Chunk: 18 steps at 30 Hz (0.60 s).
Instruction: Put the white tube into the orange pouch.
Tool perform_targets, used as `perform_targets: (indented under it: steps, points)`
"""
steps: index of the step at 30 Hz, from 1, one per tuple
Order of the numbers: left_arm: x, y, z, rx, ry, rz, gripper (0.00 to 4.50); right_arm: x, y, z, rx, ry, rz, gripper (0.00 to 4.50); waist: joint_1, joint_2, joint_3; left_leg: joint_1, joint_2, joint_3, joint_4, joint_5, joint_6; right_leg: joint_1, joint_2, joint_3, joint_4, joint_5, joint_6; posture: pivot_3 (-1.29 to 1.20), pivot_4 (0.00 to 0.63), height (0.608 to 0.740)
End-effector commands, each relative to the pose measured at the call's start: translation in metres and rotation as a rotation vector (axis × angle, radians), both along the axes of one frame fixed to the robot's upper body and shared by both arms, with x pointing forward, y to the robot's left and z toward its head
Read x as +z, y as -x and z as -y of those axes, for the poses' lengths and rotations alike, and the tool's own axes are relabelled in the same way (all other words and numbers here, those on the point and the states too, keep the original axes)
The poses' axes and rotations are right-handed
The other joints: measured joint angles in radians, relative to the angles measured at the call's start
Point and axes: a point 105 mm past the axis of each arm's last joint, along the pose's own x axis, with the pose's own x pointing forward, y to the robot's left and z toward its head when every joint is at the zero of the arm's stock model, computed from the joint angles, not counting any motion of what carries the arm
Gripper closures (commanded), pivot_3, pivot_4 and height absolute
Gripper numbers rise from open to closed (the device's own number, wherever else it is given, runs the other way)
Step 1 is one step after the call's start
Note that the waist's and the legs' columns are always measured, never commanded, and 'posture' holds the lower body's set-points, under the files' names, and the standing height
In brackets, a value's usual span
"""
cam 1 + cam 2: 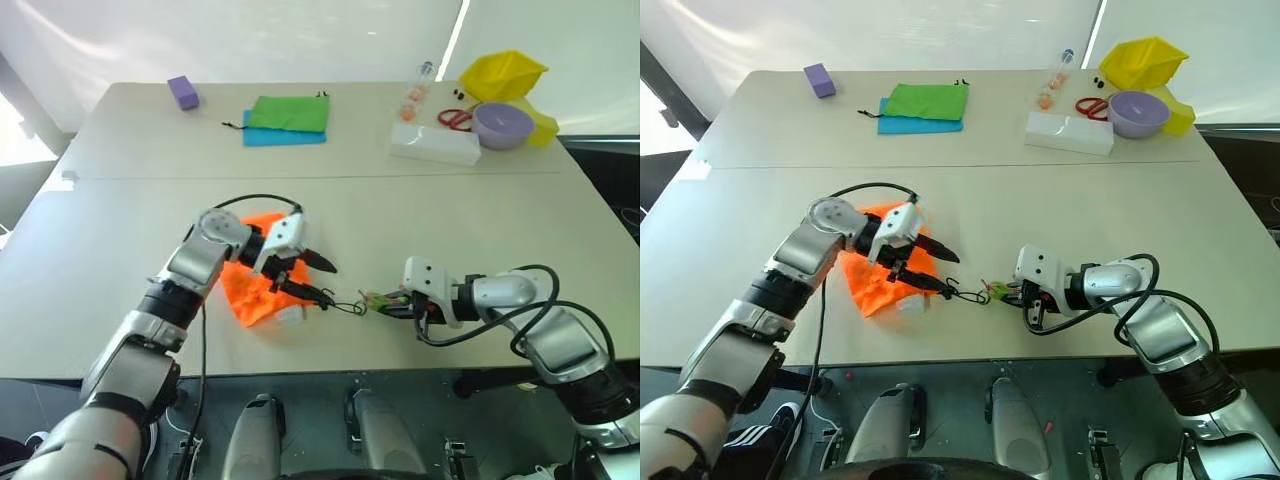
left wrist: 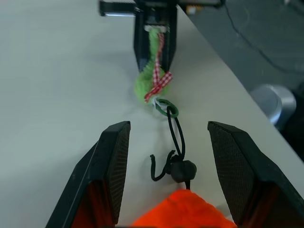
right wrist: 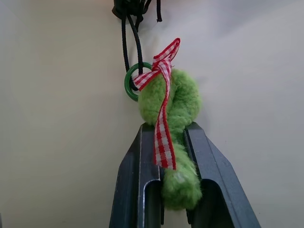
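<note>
- Orange fabric drawstring pouch [image 1: 258, 290] lies under the open, empty left gripper [image 1: 318, 281]; a small white object, possibly the tube, peeks beside it.
- Fuzzy green toggle [image 3: 173, 107] on its cord is clamped by the right gripper [image 3: 172, 142].

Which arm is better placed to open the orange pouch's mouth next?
Left, probably: the left tool is open at the orange pouch by its cord stopper, while the right tool is shut on the cord's green fuzzy charm.
</note>
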Motion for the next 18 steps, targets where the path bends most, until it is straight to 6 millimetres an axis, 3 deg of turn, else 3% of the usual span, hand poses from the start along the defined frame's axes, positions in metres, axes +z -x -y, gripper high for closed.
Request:
perform_targets:
  steps: [1, 10, 18]
  points:
    - [-0.002, 0.006, 0.004, -0.095, -0.072, 0.12, 1.71, 0.01, -0.004, -0.003, -0.002, -0.002, 0.054, 4.49, 0.0, 0.0, 0.0, 0.0, 0.0, 0.0, 0.0, 0.0, 0.0, 0.0, 0.0, 0.0, 0.0, 0.0, 0.0, 0.0, 0.15, 0.74]
    - [-0.015, 0.004, 0.004, -0.072, -0.12, 0.27, 1.71, 0.01, -0.006, -0.003, -0.012, -0.002, 0.066, 4.49, 0.001, 0.0, 0.0, 0.0, 0.0, 0.0, 0.002, 0.0, 0.0, 0.0, 0.0, 0.0, 0.001, 0.0, 0.0, 0.0, 0.15, 0.74]
    - [-0.006, 0.001, 0.002, -0.023, -0.072, 0.272, 1.71, 0.01, -0.007, -0.003, -0.004, 0.004, 0.063, 4.49, 0.002, 0.0, 0.0, 0.0, 0.0, 0.0, 0.001, 0.0, 0.0, 0.0, 0.0, 0.0, 0.001, 0.0, 0.0, 0.0, 0.15, 0.74]
